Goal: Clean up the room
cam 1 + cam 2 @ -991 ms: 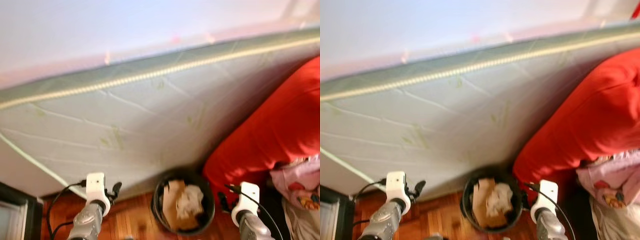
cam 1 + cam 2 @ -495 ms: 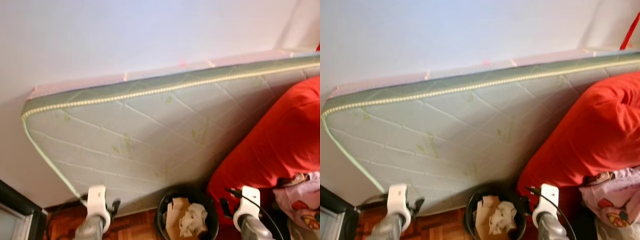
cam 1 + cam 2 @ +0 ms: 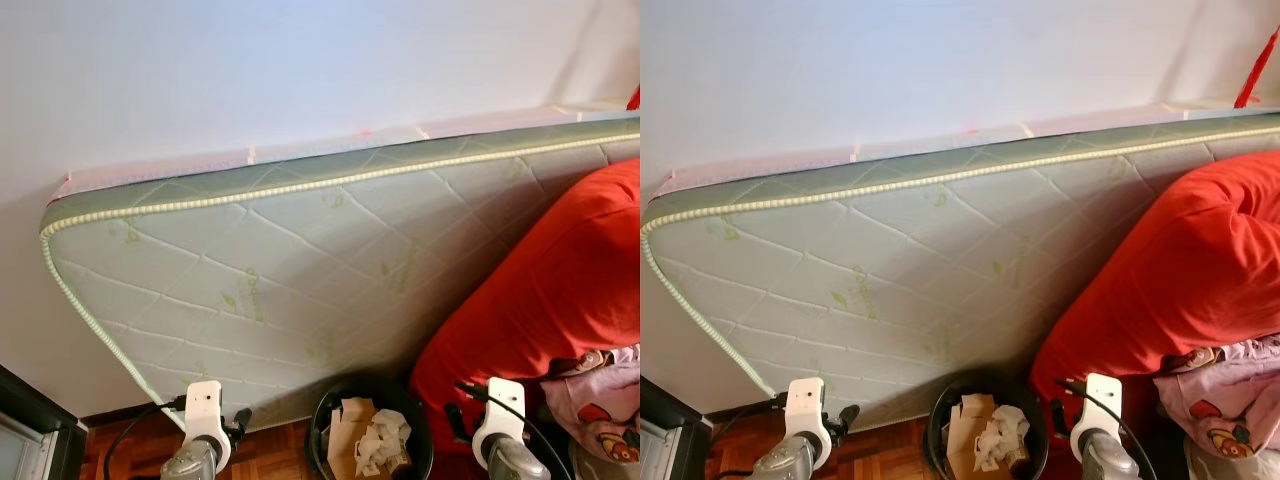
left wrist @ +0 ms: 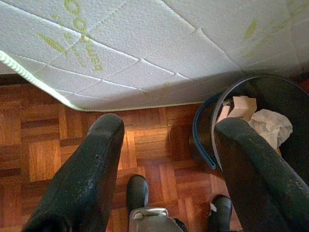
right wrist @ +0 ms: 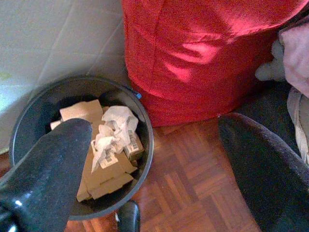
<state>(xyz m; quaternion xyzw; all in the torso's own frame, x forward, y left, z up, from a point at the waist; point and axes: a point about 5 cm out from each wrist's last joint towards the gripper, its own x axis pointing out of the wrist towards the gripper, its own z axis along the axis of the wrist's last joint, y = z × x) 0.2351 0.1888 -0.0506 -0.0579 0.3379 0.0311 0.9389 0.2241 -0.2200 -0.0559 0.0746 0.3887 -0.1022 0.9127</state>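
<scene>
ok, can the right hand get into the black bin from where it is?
Probably yes. The right hand hangs open just above the black bin, whose top is uncovered; cardboard and crumpled paper fill it, and nothing lies between. The red beanbag crowds one side.

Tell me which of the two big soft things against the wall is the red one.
The red cushion, bulging on the robot's right beside the black bin. The other is the pale quilted mattress, flat, standing on edge against the wall.

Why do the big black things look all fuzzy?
In the left wrist view the left tool's fingers sit too near the lens, so they blur; the mattress stays sharp. The right wrist view likewise: sharp bin, soft fingers.
</scene>
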